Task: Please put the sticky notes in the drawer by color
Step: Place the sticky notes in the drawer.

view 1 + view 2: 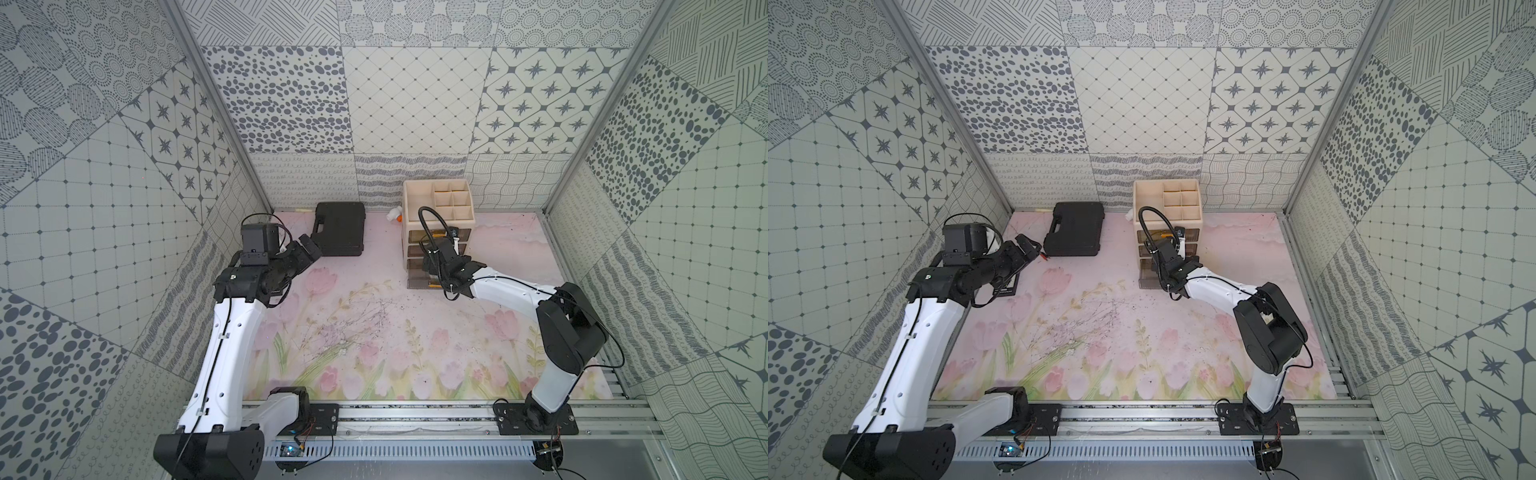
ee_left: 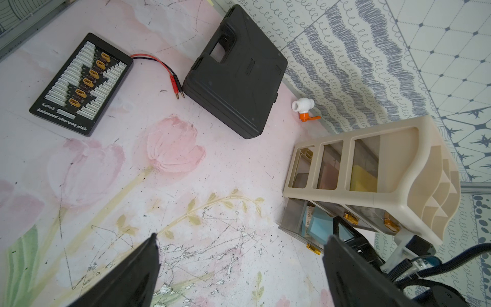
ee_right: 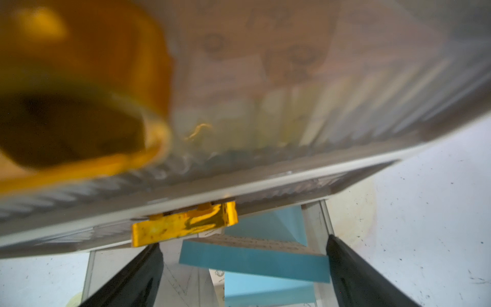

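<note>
Floral mat (image 1: 374, 332); black case (image 1: 340, 227) and valve (image 1: 395, 215) near drawer (image 1: 417, 195)

Black charging board (image 2: 81, 84) on the tabletop (image 2: 212, 172), white brand mark "KePaQi" near one end, stylised line "balanced charging plate" beneath it, tiny print on the sticky notes (image 3: 252, 261) wrapper, unreadable

A black case (image 1: 340, 228) lies flat on the floral mat (image 1: 374, 332). A charging board (image 2: 81, 83) sits near it, its leads (image 2: 159, 63) ending just beside the case. A white-orange valve (image 2: 303, 107) lies against the wall (image 2: 345, 66).
</note>
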Robot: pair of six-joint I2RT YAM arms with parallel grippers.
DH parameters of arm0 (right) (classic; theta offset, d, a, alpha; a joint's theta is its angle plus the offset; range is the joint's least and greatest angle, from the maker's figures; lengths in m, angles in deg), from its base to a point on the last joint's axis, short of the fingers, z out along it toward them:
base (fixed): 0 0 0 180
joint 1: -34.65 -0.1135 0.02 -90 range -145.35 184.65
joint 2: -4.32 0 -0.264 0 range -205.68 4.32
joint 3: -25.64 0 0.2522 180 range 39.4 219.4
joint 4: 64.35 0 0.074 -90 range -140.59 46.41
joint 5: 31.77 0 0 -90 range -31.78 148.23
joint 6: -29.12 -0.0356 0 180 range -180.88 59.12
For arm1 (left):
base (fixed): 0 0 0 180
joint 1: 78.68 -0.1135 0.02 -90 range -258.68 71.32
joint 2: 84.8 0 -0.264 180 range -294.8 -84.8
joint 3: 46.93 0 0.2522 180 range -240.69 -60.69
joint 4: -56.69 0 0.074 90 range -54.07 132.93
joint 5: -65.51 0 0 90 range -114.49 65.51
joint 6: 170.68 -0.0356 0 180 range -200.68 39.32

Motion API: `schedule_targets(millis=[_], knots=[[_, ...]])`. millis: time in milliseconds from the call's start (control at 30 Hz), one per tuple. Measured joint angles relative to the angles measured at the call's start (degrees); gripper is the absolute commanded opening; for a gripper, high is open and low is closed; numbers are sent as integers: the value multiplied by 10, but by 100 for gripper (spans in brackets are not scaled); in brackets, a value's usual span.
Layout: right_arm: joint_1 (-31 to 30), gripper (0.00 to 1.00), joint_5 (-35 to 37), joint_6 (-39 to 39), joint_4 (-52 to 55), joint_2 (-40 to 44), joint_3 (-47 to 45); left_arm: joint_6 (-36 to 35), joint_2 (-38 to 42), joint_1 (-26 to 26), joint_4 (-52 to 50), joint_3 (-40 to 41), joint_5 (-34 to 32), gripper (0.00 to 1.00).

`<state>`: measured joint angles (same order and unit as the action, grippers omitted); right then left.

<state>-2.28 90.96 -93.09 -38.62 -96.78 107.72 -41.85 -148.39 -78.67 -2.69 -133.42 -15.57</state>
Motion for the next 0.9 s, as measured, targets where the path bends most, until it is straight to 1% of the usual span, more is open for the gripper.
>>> schedule_targets(millis=[200,267,367,433,467,533,567,667,733,800,867,900], knots=[[10,99,-18,13,17,49,-6,1,-1,3,0,0,-5,99],[26,98,-40,14,9,73,-13,1,-1,3,0,0,-7,99],[67,95,-102,13,-16,91,-26,1,-1,4,0,0,-8,99],[93,91,-147,8,-31,89,-34,1,-1,4,0,0,-8,99],[101,88,-158,6,-37,88,-37,1,-1,4,0,0,-8,99],[113,80,-179,-2,-52,88,-42,1,-1,4,0,0,-9,99],[116,79,-185,-5,-57,88,-45,1,-1,4,0,0,-9,99],[119,78,-193,-7,-69,90,-52,1,-1,4,0,0,-10,98],[119,75,-193,-7,-73,97,-62,1,-1,4,0,0,-10,98],[119,69,-195,-7,-68,111,-80,1,-1,4,0,0,-10,98],[119,60,-193,-8,-56,125,-100,2,-1,4,0,3,-10,97],[119,57,-191,-9,-50,130,-109,2,-1,5,1,4,-10,97]])
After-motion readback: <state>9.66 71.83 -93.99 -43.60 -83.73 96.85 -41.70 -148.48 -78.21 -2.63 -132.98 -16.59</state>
